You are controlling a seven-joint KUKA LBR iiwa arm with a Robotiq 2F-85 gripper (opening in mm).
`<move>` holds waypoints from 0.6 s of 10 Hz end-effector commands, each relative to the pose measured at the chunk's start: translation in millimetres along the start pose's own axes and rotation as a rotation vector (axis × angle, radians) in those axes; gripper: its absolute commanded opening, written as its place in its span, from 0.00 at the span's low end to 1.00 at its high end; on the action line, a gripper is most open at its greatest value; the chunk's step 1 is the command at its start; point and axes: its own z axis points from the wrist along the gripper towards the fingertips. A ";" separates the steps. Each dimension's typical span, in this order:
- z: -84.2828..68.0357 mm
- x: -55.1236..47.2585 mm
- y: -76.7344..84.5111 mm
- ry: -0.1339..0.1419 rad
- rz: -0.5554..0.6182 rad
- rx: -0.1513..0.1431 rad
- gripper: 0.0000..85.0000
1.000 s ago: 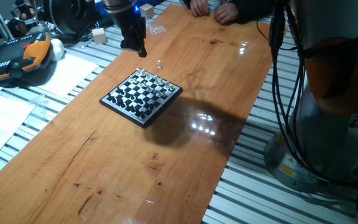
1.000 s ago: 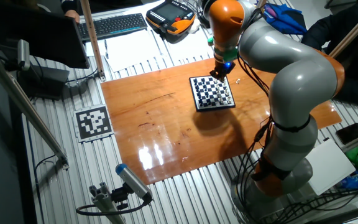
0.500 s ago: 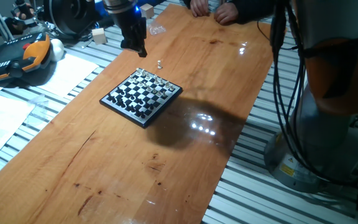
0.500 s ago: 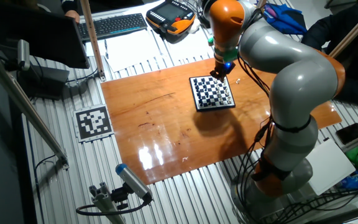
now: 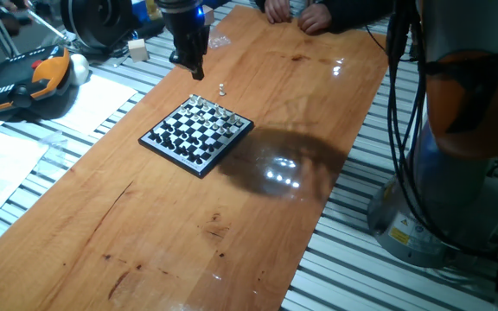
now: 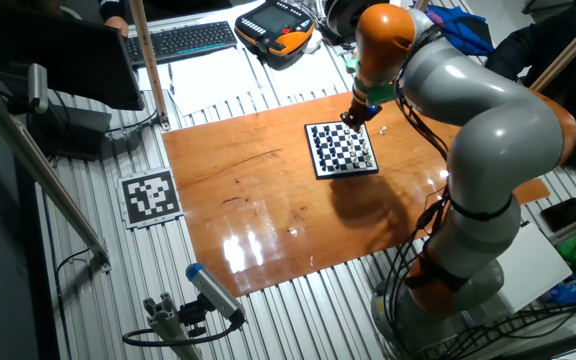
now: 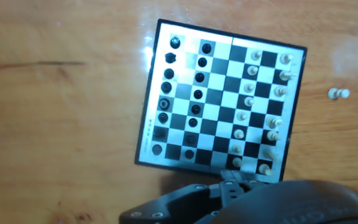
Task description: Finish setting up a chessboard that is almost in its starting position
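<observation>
Right now my claw (image 5: pixel 195 71) hangs over the wooden table (image 5: pixel 258 207), above the far side of the chessboard (image 5: pixel 197 134), not touching it. Fingers point down. They are pressed together; the hand view shows only a dark blurred mass at the bottom edge. Can't see anything pinched between them.

Chessboard lies flat on the tabletop, corner-on in one fixed view, with black rim and checkered squares. In the hand view black pieces fill the two left columns and white pieces (image 7: pixel 248 87) the two right columns. One loose white piece (image 7: pixel 337 94) stands upright on the bare wood just beyond the white side of the board; in the fixed view it (image 5: pixel 222 89) sits between board and claw.

Off the table: orange-and-black handheld controller (image 5: pixel 26 79), small wooden block (image 5: pixel 138 49), keyboard (image 6: pixel 188 40). Someone's hands (image 5: pixel 296 12) rest on the far table edge.
</observation>
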 end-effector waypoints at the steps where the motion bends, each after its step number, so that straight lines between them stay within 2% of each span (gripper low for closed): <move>1: -0.1 0.0 0.3 -0.012 0.025 0.007 0.00; 2: -0.1 0.0 0.3 -0.015 0.049 0.007 0.00; 3: -0.1 0.0 0.3 0.000 0.044 -0.010 0.00; 4: -0.1 0.0 0.3 0.006 0.045 0.030 0.00; 5: -0.1 0.0 0.3 -0.006 0.059 0.068 0.20; 6: 9.1 -7.1 -15.9 -0.038 0.066 0.092 0.20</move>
